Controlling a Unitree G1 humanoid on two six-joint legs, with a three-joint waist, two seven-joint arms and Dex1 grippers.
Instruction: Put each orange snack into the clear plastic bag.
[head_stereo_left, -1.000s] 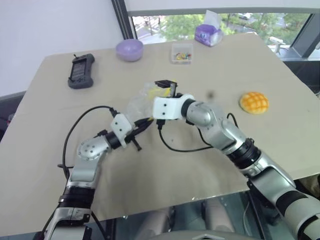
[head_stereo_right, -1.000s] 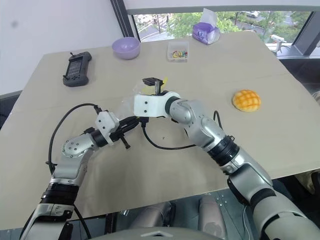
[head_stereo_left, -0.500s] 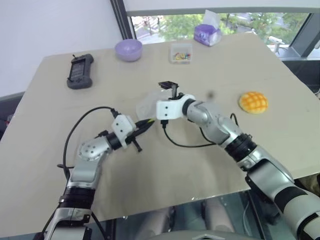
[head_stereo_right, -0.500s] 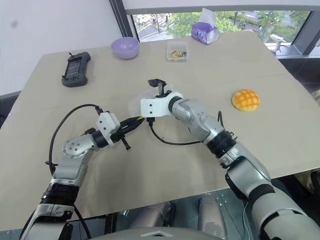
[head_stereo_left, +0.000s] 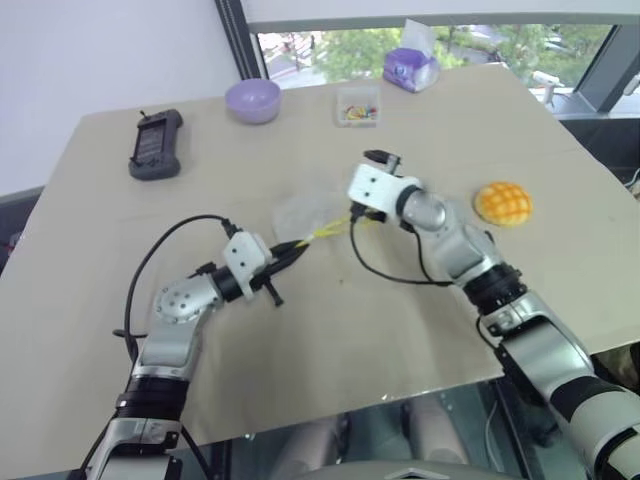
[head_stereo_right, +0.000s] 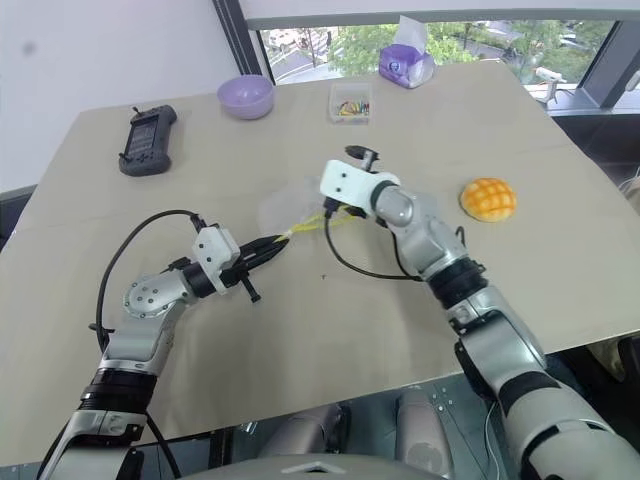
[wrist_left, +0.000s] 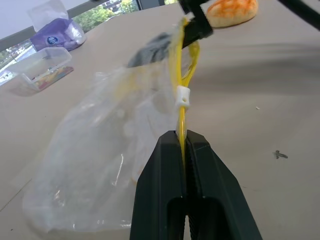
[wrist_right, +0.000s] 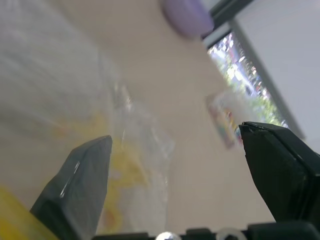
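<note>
Seen from above, a beige table (head_stereo_left: 330, 330) beside a window. Near the middle, a clear plastic bag (head_stereo_left: 300, 215), crinkled and lying mostly flat, with a yellow strip (head_stereo_left: 325, 232) along its edge stretched taut between the two arms. At the near-left end of that strip, the left gripper (head_stereo_left: 298, 245), fingers (wrist_left: 200, 165) pressed tightly together and pinching the yellow edge, pointing roughly level towards the table's centre. At the other end of the strip, the right gripper (head_stereo_left: 362, 213), fingers (wrist_right: 82, 175) spread wide, nothing clearly clamped between them; cannot tell whether one finger catches the strip or merely sits at the bag's mouth. On the right side of the table, well apart from the bag and just beyond the right forearm, an orange bun (head_stereo_left: 503, 202) with a criss-cross crust, resting on the tabletop, outside the bag. Along the far edge, from left to right: a black handheld device (head_stereo_left: 156, 144), a purple bowl (head_stereo_left: 251, 100), a small clear box (head_stereo_left: 359, 106) of colourful bits, and a purple tissue pack (head_stereo_left: 411, 68). Black cables looping beside each wrist. Through the left wrist camera, a small white slider (wrist_left: 184, 96) on the yellow strip just past the closed fingertips.
</note>
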